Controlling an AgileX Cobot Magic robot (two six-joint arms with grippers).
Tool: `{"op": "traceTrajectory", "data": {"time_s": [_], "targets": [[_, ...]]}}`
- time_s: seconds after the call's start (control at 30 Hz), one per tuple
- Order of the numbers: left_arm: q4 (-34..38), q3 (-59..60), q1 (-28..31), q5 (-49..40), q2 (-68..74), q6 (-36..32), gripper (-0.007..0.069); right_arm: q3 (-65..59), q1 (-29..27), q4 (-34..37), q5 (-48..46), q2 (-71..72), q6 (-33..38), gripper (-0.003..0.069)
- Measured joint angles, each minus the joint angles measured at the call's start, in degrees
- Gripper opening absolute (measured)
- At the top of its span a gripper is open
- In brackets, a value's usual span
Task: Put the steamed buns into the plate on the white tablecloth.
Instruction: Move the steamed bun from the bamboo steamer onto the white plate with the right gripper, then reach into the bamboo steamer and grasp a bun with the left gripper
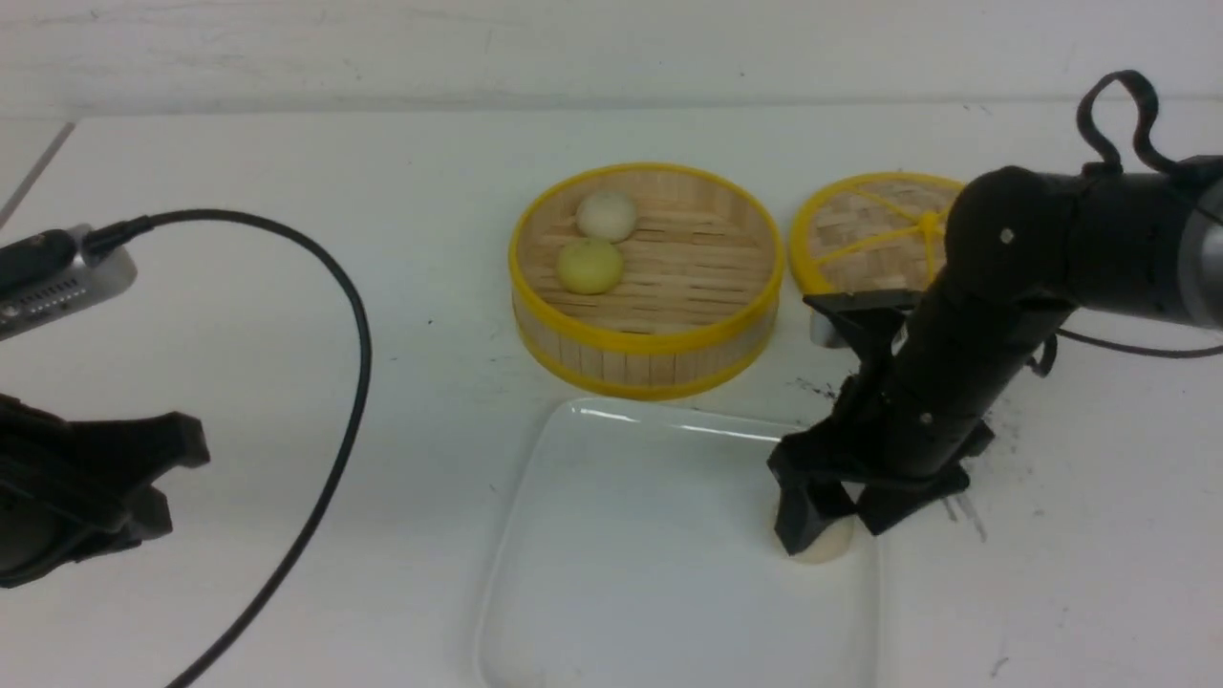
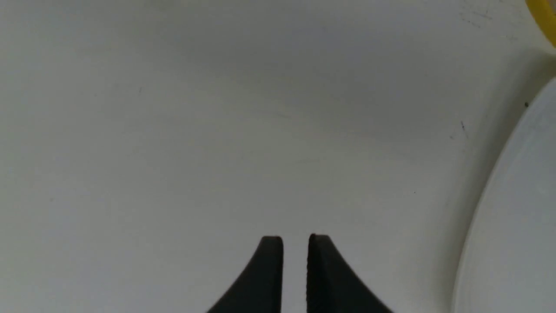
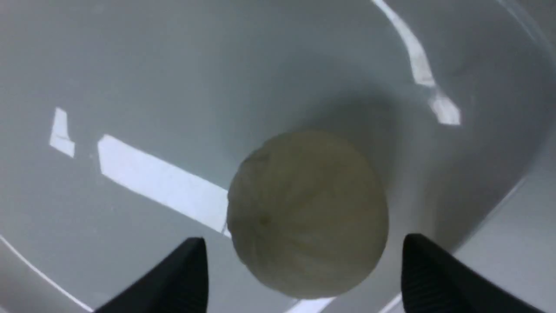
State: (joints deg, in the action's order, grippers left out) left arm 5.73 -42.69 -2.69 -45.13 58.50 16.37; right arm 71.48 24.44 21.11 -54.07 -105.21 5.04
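Observation:
One cream steamed bun (image 1: 827,548) lies near the right rim of the white square plate (image 1: 621,535) on the white tablecloth (image 1: 1099,535). My right gripper (image 1: 836,530) stands open just over it, a finger on each side. In the right wrist view the bun (image 3: 308,213) rests on the plate (image 3: 130,87) between the spread tips of the gripper (image 3: 304,238), touching neither. Another cream bun (image 1: 606,215) and a pale yellow bun (image 1: 590,266) sit in the bamboo steamer (image 1: 650,339). My left gripper (image 1: 177,478) hovers at the far left; its tips (image 2: 295,237) stand slightly apart, with nothing between them.
The steamer's woven lid (image 1: 879,234) lies flat to the right of the steamer, partly behind my right arm. A black cable (image 1: 354,363) loops across the left of the tablecloth. The plate's edge (image 2: 521,217) shows in the left wrist view.

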Motion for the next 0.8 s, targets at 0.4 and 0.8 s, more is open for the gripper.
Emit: {"op": "traceTrajectory", "data": {"time_s": [0.4,0.8], "targets": [[10.1,-17.4,0.0,-11.4,10.3,-10.3,0.0251,6.9,0.0,-12.7,-15.4,14.1,0.0,0.0379],[14.7,-39.0,-11.1,-16.2,29.8,-13.9,0.0293,-10.6,0.0,-13.3,-16.6,37.2,-1.6,-0.0006]]}}
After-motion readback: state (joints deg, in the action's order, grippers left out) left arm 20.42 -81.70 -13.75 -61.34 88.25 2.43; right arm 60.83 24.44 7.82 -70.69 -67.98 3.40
